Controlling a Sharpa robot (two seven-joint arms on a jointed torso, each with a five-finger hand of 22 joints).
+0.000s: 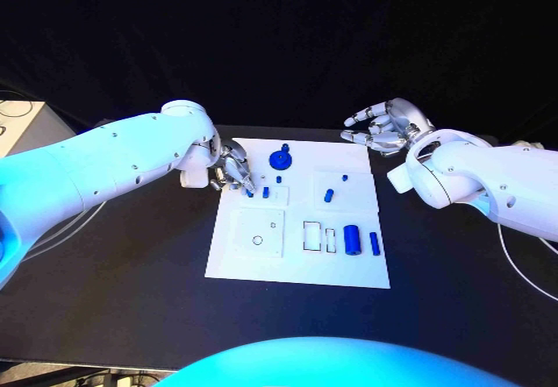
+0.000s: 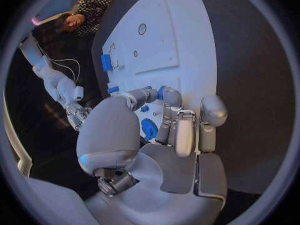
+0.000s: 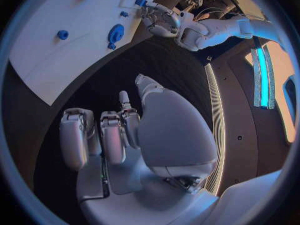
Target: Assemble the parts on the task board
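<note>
Task board (image 1: 297, 266), a white plate dotted with small blue parts (image 1: 351, 240); left robot hand (image 1: 233, 171) fingertips touch one, right robot hand (image 1: 381, 126) loosely spread.

my left hand (image 1: 233, 171) fingertips cover a small blue part (image 1: 250, 193) on the task board (image 1: 244, 266), can't tell if i'm pinching or just touching it.

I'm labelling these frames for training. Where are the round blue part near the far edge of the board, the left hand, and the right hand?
round blue part (image 1: 281, 159), head view, middle of its disc.
left hand (image 1: 233, 171), head view, middle of the hand.
right hand (image 1: 381, 126), head view, middle of the hand.
</note>
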